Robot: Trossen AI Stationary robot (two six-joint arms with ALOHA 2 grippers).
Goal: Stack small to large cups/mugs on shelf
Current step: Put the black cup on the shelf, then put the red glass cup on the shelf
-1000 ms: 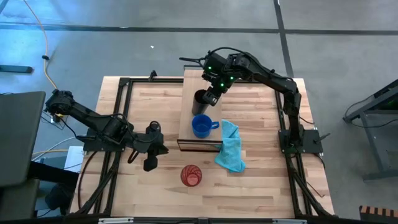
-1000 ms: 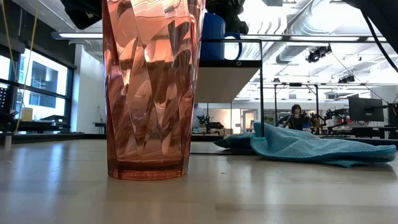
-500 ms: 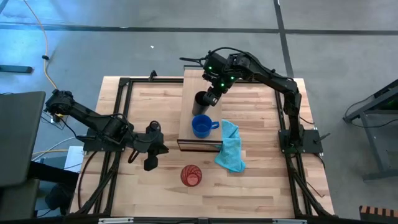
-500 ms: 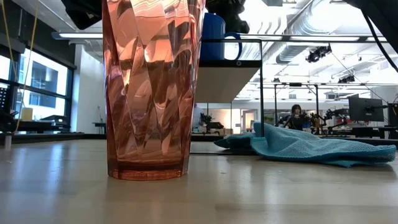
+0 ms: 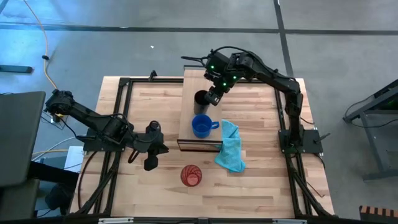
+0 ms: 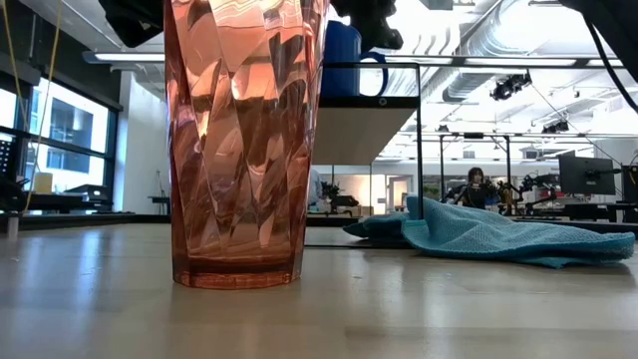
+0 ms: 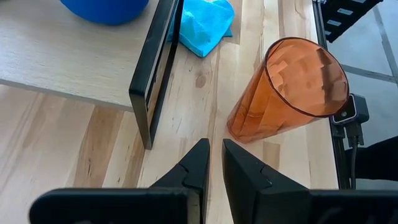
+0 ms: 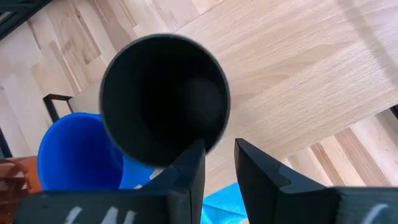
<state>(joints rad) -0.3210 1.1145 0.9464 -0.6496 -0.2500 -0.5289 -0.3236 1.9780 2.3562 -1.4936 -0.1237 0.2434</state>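
A black cup (image 5: 201,98) stands upright on the far part of the light-wood shelf (image 5: 185,118). A blue mug (image 5: 200,126) stands just nearer on the same board, its handle toward the table's right. A red-orange tumbler (image 5: 191,175) stands on the tabletop near the front edge. My right gripper (image 5: 215,95) hangs open, slanting down, at the black cup's (image 8: 161,93) right side with nothing between its fingers. My left gripper (image 7: 214,144) is shut and holds nothing; it hangs over the table's left front, short of the tumbler (image 7: 286,87). My right gripper has one finger (image 8: 194,163) in front of the black cup's rim (image 8: 214,134) in the wrist view and the other over bare board. I cannot tell whether that finger touches the rim. The cup stands on the shelf by its base.
A light-blue cloth (image 5: 230,148) lies crumpled on the tabletop right of the shelf's near end. The shelf's black frame (image 7: 152,81) stands between my left gripper and the blue mug. Bare tabletop lies at the left (image 5: 149,106) and far right.
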